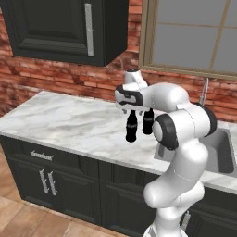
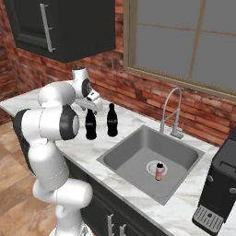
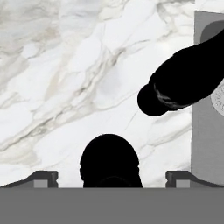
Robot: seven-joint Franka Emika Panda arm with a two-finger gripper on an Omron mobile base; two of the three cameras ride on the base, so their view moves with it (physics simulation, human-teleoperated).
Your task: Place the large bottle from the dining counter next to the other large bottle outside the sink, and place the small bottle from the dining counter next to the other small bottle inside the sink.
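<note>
A: Big bottle (image 1: 132, 127) standing upright on table (image 1: 69, 125), just beside second big bottle (image 1: 148, 121). Both near sink (image 2: 133, 159), outside its rim.

B: Jaws?

A: Spread wide, one tip on either side of the cap in the hand view. Touching nothing, as far as can be told. Hovering right above the neck.

B: Step in hand, then?

A: Looks like the tail of the first half: set down next to its twin, jaws off it. Judged done, or nearly.

B: And the small one?

A: Small bottle (image 2: 159, 171) upright by the drain inside sink, alone. No partner beside it, so second half not yet done.

B: Next move?

A: Probably lift straight up, clear of the cap, no sideways swing. Close quarters there; easy to topple either with a nudge. Then off to the dining counter for the other small one, pinch at the body, and lower into the basin beside its match.
</note>
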